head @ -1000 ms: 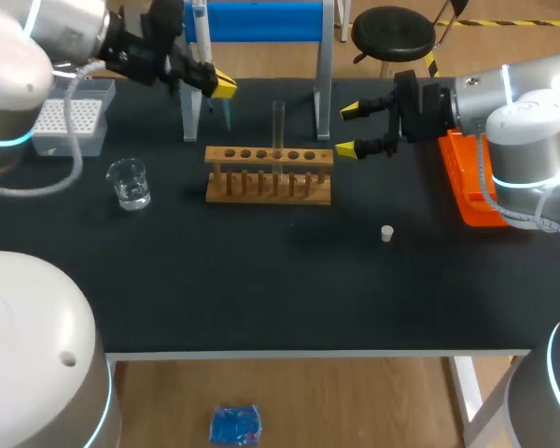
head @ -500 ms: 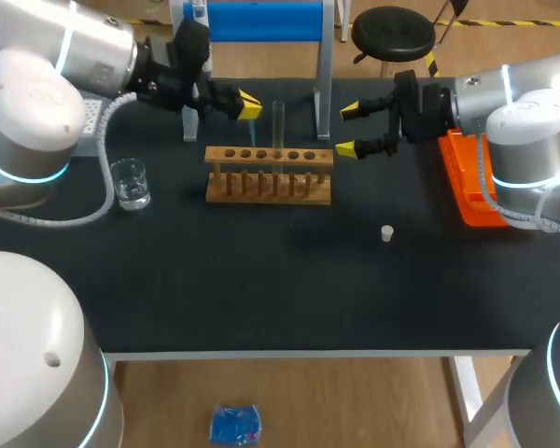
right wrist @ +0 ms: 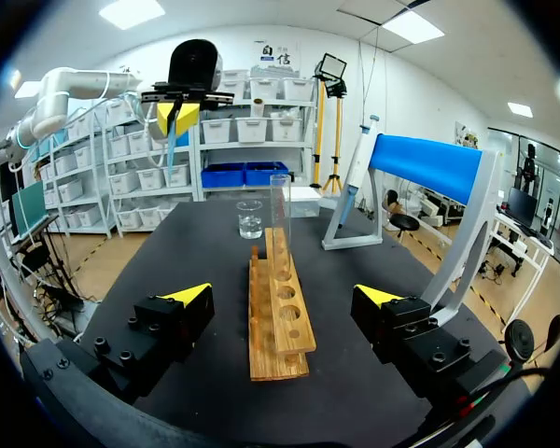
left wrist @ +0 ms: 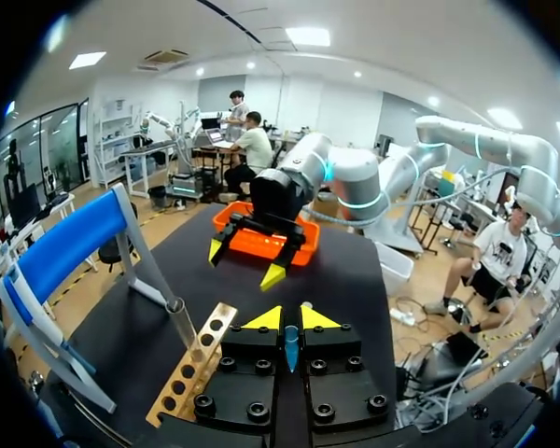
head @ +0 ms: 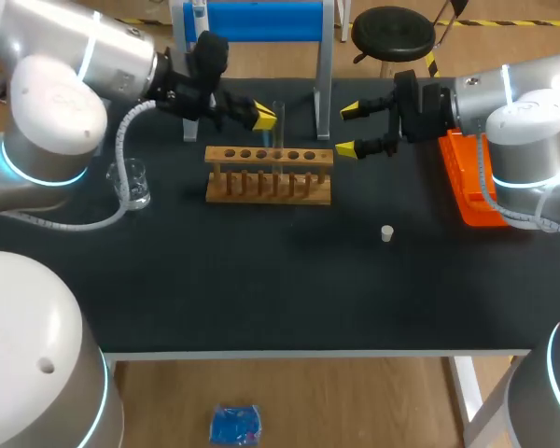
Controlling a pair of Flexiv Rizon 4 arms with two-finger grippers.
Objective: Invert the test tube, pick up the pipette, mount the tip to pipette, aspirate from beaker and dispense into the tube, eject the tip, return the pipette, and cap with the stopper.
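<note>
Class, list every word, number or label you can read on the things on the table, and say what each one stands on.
None can be read.
Wooden rack, test tube, stopper, orange tray: no print shows.
Beaker: any marks are too small to tell.

The head view is bright and evenly lit from overhead: the matte black worktop takes the light dully, and the shadows on it around the wooden rack are faint and soft-edged. The white shell of the left arm, in the upper left of the frame, shines almost washed out. The beaker at middle left catches small glints, and in the right wrist view the test tube carries pale streaks of reflected light down its glass.
</note>
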